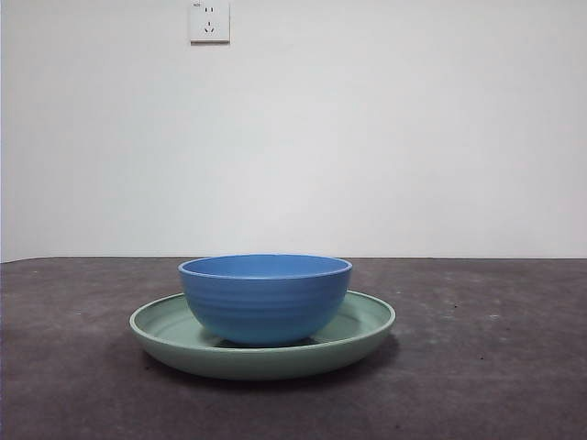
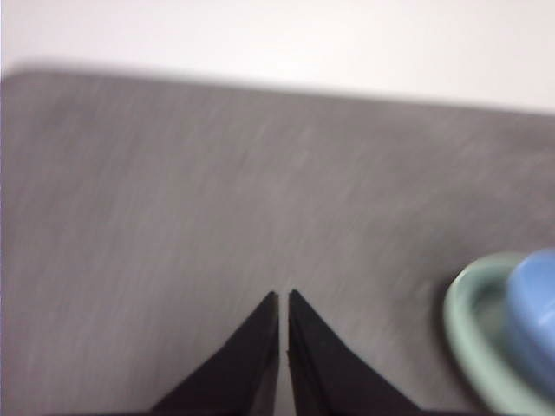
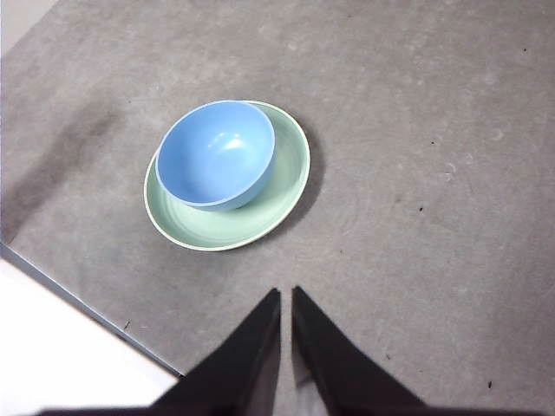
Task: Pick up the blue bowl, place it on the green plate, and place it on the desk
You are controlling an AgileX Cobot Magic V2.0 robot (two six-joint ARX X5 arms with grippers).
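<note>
Blue, glossy ribbed bowl already sat upright in the pale green plate, toward its ten o'clock rim, on the grey worktop, left fingers and right fingers pressed together, clear.

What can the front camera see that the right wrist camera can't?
Only the front view shows the white wall and its power socket, plus the ribbed rings on the bowl's outside. Only the right wrist view shows the right gripper, shut and away from the dishes, the bowl's empty inside, and the desk's edge. Both show the blue bowl sitting on the green plate on the desk.
</note>
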